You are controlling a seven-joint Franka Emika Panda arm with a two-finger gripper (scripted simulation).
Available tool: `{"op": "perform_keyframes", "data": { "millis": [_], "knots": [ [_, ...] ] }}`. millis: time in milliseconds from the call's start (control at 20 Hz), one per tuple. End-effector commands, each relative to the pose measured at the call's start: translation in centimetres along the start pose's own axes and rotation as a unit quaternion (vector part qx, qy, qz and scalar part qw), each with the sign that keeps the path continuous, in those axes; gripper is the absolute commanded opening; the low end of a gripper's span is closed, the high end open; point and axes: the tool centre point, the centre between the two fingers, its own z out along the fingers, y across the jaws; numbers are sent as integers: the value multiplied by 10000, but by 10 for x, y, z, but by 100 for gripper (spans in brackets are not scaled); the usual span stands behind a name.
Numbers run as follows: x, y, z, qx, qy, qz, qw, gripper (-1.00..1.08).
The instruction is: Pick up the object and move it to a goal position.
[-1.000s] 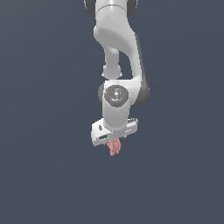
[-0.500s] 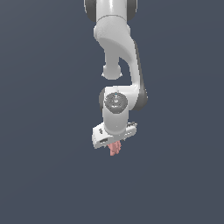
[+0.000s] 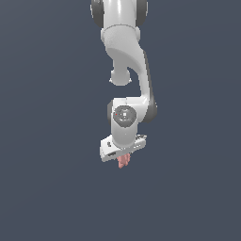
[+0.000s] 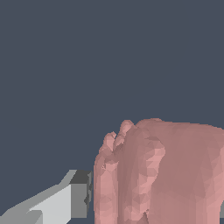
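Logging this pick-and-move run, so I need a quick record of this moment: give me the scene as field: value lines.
arm: white Panda, reaching downward in the exterior view
gripper: shut on the pink lumpy object
pink lumpy object: salmon-pink, ridged lobes, protruding below the gripper
finger: pad against the object's side
surroundings: plain dark grey-blue, no goal marker visible

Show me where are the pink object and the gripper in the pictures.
pink object (image 3: 124,161), exterior view, on its lobes showing below the gripper.
pink object (image 4: 170,175), wrist view, on its ridged body.
gripper (image 3: 123,158), exterior view, between its fingertips.
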Motion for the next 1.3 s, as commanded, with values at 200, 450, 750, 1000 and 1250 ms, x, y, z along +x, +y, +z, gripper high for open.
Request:
{"op": "perform_keyframes", "data": {
  "millis": [200,450,750,1000,1250],
  "knots": [
    [0,0,0,-1,3,0,10000,-100],
    [0,0,0,-1,3,0,10000,-100],
    [-2,-3,-12,-1,3,0,10000,-100],
    [-7,-8,-36,-1,3,0,10000,-100],
    [-14,-16,-74,-3,1,-2,10000,-100]
  ]
}}
